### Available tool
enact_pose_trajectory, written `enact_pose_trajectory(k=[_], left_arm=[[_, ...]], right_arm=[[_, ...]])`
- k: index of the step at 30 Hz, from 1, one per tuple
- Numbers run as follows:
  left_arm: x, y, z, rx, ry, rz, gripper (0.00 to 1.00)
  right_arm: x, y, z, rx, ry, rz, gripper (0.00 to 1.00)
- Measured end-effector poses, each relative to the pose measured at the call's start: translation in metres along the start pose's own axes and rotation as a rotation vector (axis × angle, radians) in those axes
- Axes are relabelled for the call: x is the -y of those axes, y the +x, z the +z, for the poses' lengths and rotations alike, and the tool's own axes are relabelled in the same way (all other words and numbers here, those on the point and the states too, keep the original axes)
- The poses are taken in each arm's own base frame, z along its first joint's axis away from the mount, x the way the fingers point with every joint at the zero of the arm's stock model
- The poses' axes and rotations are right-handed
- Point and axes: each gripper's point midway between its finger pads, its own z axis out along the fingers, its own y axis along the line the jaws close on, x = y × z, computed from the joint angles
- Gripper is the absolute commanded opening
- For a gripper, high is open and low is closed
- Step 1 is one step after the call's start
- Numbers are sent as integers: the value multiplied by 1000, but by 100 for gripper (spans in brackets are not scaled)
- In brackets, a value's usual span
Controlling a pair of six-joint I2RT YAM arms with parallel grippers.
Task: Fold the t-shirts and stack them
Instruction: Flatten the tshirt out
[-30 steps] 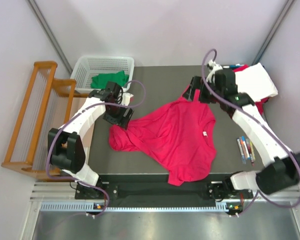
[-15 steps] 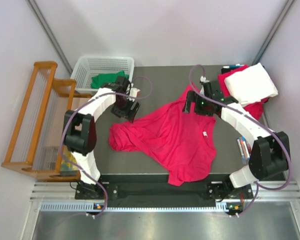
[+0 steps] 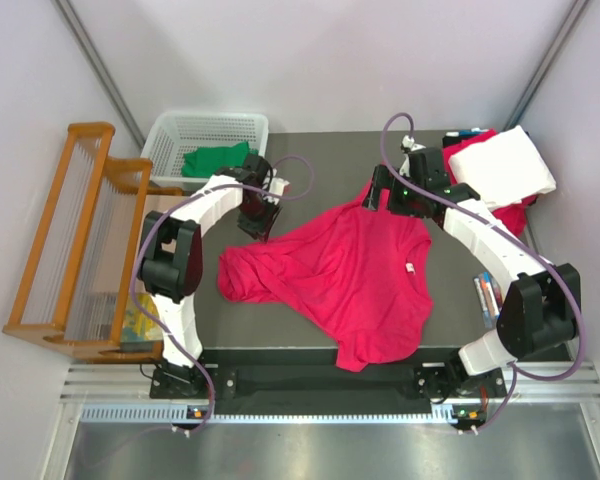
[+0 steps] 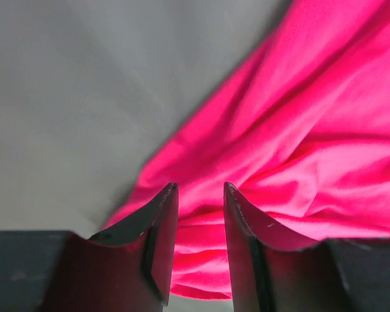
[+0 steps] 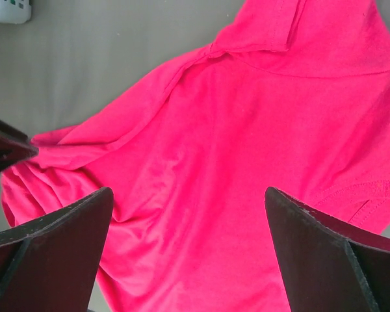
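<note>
Crimson-pink soft cloth makes up the short-sleeved t-shirt [image 3: 350,275], which is spread across the middle of the dark grey table [image 3: 320,160] in the top view. Its collar is turned toward the right of the frame, and its hem is bunched into folds at the left. The fabric is judged light, limp and not at all fragile. It can be expected to sag and drag when lifted, and a single layer may slide out of a shallow pinch. Hold is best taken at the seamed edges, at a shoulder or sleeve hem and at the bottom corners, so that the panel can be drawn flat before it is folded.

The left gripper [image 4: 200,188] is set low at the rumpled upper-left edge of the shirt, its dark fingers [image 4: 159,227] drawn close with only a narrow gap between them. Pink cloth is seen through that gap, but whether any is pinched cannot be told from this angle. The right gripper [image 5: 188,192] is held above the shirt near the upper sleeve, its fingers spread wide with nothing between them.

A bright green t-shirt [image 3: 218,160] is seen crumpled in the white plastic lattice basket [image 3: 175,130] at the upper left, and a folded white t-shirt [image 3: 505,170] is laid at the upper right
</note>
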Motion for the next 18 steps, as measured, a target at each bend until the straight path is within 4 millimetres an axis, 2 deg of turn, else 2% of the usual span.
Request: enact_pose_trajectory(k=[4, 7, 12, 18], left_arm=[[3, 23, 5, -54, 7, -3, 44], [3, 32, 7, -75, 4, -2, 50], [0, 32, 7, -73, -10, 2, 57], [-2, 25, 5, -50, -18, 4, 57]], right_arm=[[0, 0, 0, 1, -1, 0, 100], [0, 0, 0, 1, -1, 0, 100], [0, 0, 0, 1, -1, 0, 100], [1, 0, 0, 1, -1, 1, 100]])
